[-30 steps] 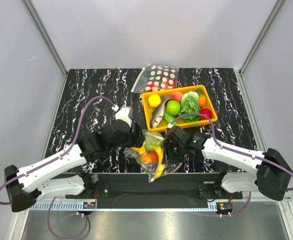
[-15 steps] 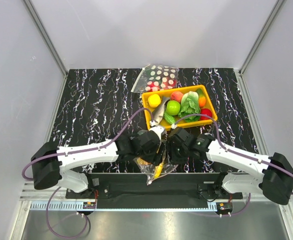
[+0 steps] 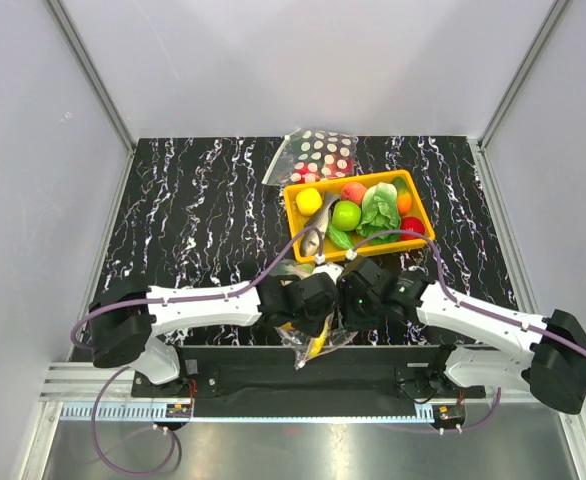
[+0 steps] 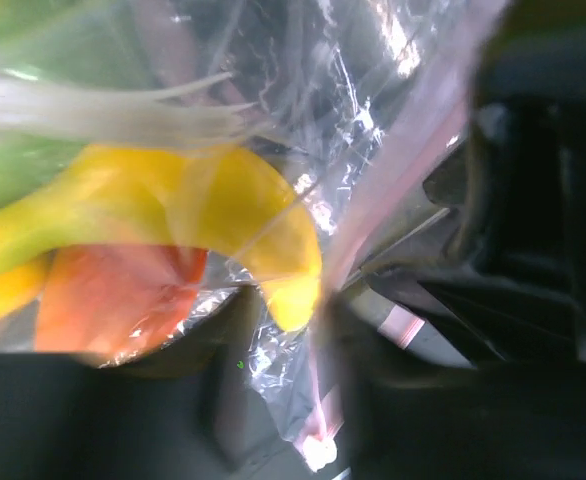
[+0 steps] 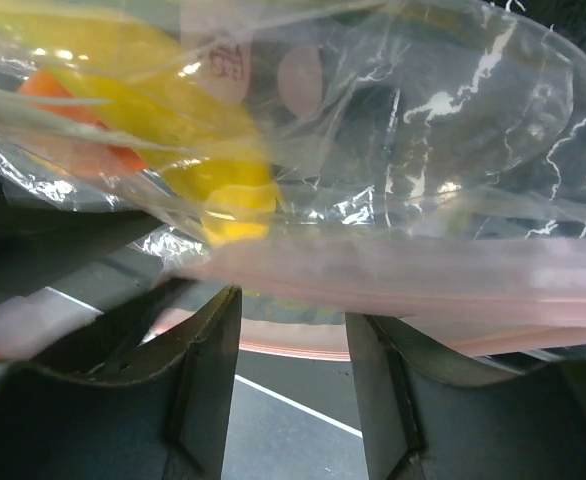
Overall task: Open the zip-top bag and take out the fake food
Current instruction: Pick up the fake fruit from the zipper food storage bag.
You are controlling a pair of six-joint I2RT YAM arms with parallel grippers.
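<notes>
Beyond the zip-top bag (image 3: 310, 342) (arms (image 3: 208, 298) hide most) sits a tray (image 3: 292, 218)

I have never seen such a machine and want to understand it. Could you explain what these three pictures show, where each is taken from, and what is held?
These are two robot arms, bolted at the near edge of a black marbled table. The wide picture looks down from above: the left arm and the right arm meet over a crinkly see-through plastic zip-top bag. Behind it stand an orange plastic tray of toy fruit and a polka-dotted bag. The other two pictures come from small cameras on each wrist, very close to the bag. Inside it lies glossy yellow and orange toy food. In the right wrist view, the two dark fingers stand apart at the bag's pink zip strip. The left arm's fingers are blurred, so their grip is unclear.
</notes>
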